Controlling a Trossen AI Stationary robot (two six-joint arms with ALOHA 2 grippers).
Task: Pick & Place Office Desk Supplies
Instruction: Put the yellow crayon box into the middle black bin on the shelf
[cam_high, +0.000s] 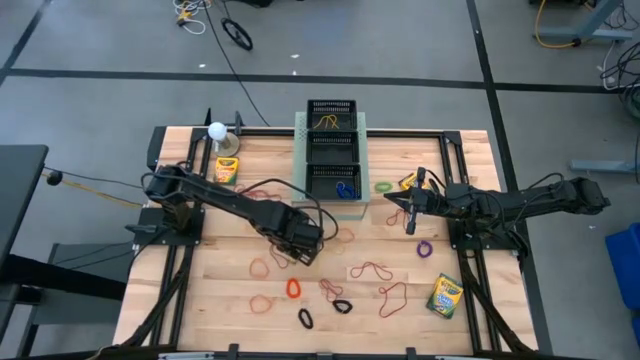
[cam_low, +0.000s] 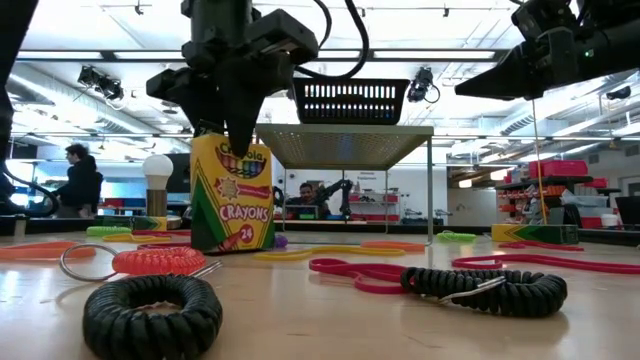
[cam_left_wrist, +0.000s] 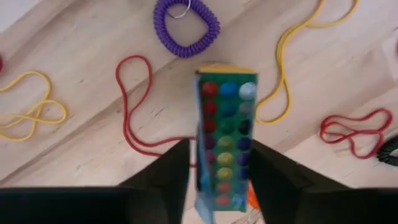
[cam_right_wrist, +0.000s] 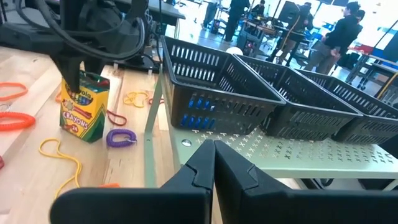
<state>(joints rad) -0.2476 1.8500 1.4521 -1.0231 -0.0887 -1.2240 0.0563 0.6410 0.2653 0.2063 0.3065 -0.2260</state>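
Surface (cam_high: 200, 300) of pale wood, strewn with rubber-band loops. At its far middle, black mesh trays (cam_high: 333, 180) in a row. Left tool (cam_low: 240, 125) low over the centre, straight above an upright crayon box (cam_low: 232, 195); jaws parted, one on each side of the box's narrow thickness, no firm clamp visible. Box on its base on the surface, long axis vertical, top end up between the jaws. Directly below the left tool, so probably just squeeze, lift straight up, then carry toward the trays. Far closer to the left arm than the right. Right tool (cam_right_wrist: 214, 149) clenched and empty, hovering near the right end of the trays. Purple coil (cam_left_wrist: 186, 28) just beside the box, clear of the jaws.
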